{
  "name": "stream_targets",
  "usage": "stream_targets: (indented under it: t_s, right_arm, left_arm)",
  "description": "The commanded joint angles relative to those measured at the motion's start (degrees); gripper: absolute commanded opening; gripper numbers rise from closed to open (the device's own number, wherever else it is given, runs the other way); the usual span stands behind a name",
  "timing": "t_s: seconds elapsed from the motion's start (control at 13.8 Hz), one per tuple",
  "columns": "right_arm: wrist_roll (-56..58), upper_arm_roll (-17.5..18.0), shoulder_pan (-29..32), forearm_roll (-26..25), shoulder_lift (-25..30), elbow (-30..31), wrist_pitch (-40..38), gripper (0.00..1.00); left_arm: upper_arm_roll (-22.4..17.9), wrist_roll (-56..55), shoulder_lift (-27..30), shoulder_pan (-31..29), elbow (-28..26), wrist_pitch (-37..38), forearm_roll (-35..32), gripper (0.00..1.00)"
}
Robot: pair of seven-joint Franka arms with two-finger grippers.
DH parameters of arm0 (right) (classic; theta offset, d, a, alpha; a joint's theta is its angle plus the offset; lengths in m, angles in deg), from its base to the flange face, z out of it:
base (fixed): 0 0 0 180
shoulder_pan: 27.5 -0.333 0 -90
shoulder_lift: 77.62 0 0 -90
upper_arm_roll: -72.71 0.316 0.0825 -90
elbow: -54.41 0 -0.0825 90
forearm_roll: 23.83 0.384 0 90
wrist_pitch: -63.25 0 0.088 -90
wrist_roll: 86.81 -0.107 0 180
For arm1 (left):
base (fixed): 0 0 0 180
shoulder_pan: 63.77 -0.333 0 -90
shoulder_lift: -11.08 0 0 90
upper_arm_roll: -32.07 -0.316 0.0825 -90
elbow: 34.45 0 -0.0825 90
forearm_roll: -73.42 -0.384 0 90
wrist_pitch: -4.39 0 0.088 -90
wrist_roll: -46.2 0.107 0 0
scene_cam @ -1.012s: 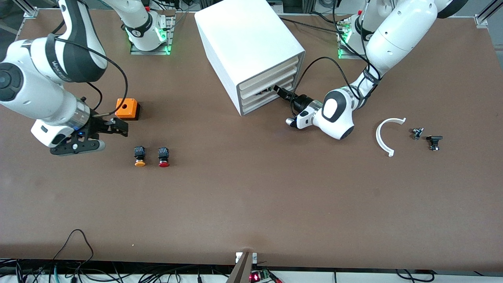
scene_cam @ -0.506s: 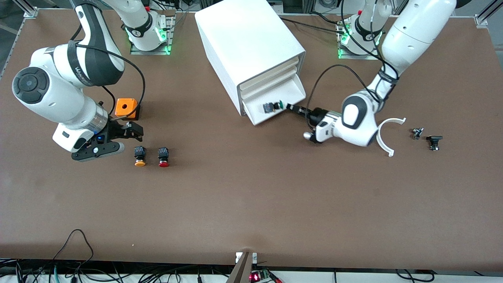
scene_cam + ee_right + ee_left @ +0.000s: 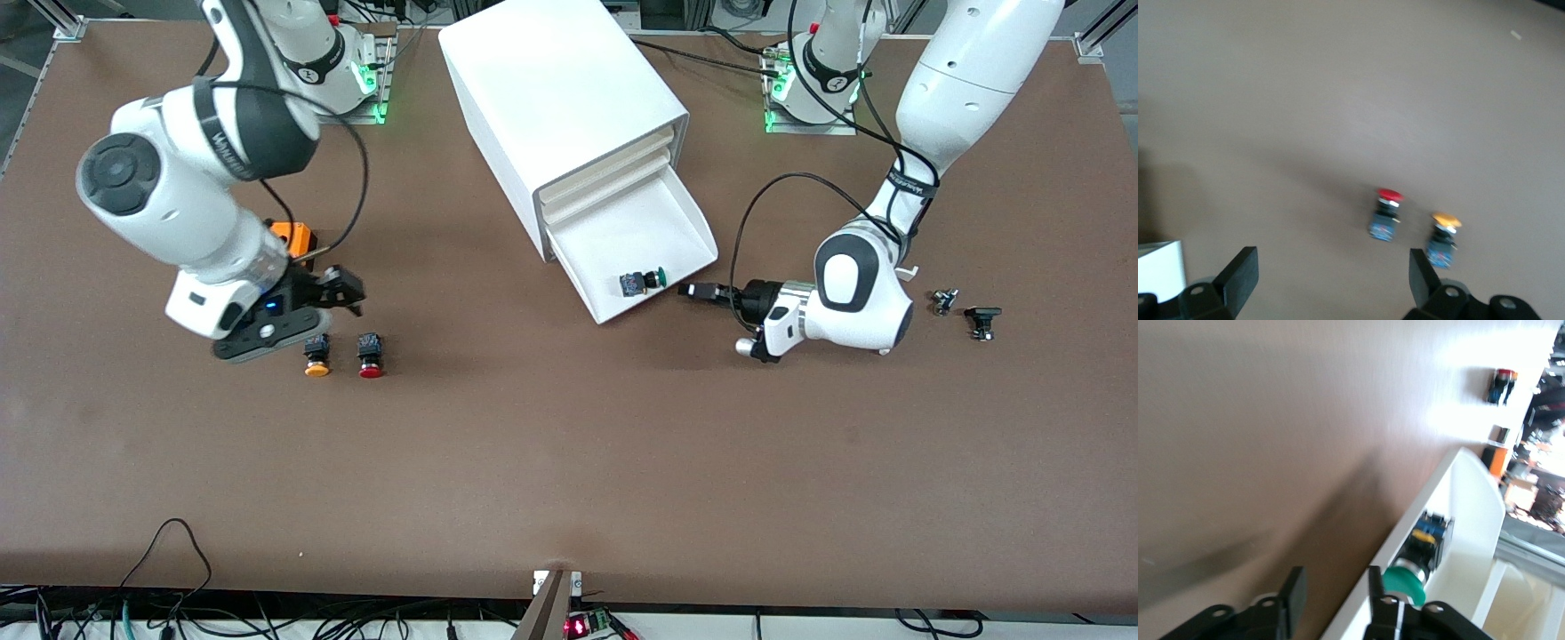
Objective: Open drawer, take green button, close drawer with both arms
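The lowest drawer (image 3: 633, 233) of the white cabinet (image 3: 560, 98) stands pulled out. The green-capped button (image 3: 642, 282) lies on its side in it, near the drawer's front rim. My left gripper (image 3: 690, 290) is open, low over the table just outside the drawer's front, holding nothing. In the left wrist view, the left gripper (image 3: 1335, 590) has the drawer rim (image 3: 1471, 500) beside one finger and the green button (image 3: 1405, 579) just past it. My right gripper (image 3: 342, 289) is wide open and empty over the table by the orange-capped and red-capped buttons; it also shows in the right wrist view (image 3: 1328, 280).
The orange-capped button (image 3: 316, 357) and red-capped button (image 3: 370, 354) lie side by side; they also show in the right wrist view as red (image 3: 1386, 215) and orange (image 3: 1443, 241). An orange box (image 3: 298, 236) is half hidden by the right arm. Small black parts (image 3: 981, 320) lie toward the left arm's end.
The left gripper pulled the drawer out toward the front camera, exposing the green button, and has come off the drawer front. The right arm moved toward the cabinet, over the two loose buttons.
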Motion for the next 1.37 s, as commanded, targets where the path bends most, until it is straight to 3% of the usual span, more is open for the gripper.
stream_targets:
  t_s: [0.0, 0.22, 0.29, 0.36, 0.51, 0.72, 0.87, 1.01, 1.3]
  right_arm:
    - [3.38, 6.18, -3.06, -0.39, -6.06, -8.19, -0.82, 1.0]
    - [7.6, 8.29, -8.78, -1.01, -12.39, -16.01, -1.08, 1.0]
    - [9.09, 9.53, -10.27, -2.14, -13.97, -17.51, -0.99, 1.0]
    - [9.54, 10.06, -12.03, -3.11, -15.64, -19.27, -0.56, 1.0]
    - [9.64, 10.07, -16.33, -3.38, -18.72, -23.14, -0.55, 1.0]
    - [9.9, 10.15, -21.69, -8.9, -21.45, -24.65, -0.47, 1.0]
    - [12.69, 10.15, -24.43, -11.02, -23.82, -25.78, -0.2, 1.0]
    - [19.62, 9.72, -26.45, -11.81, -25.67, -26.14, -0.11, 1.0]
    - [22.38, 9.63, -28.74, -19.54, -30.24, -26.14, 2.78, 1.0]
  left_arm:
    - [-0.39, -0.59, 8.1, -2.82, 0.35, -3.35, -11.15, 1.0]
    - [-0.73, -0.5, 17.43, -10.29, 0.71, -4.07, -13.57, 1.0]
    - [-2.56, -0.5, 21.8, -11.79, 0.71, -2.51, -14.88, 1.0]
    - [-4.76, -0.5, 25.15, -11.89, 1.5, 2.3, -18.8, 1.0]
    - [-7.59, -1.11, 28.33, -11.71, 9.64, 13.97, -31.35, 1.0]
    - [-7.59, -6.46, 29.31, -11.01, 21.69, 28.24, -44.2, 1.0]
    - [-6.81, -9.9, 29.4, -9.17, 26.01, 35.36, -50.55, 1.0]
    - [-6.28, -11.74, 29.23, -5.32, 26.64, 37.76, -58.44, 1.0]
    - [-6.27, -19.49, 29.31, -4.51, 27.34, 37.59, -58.48, 1.0]
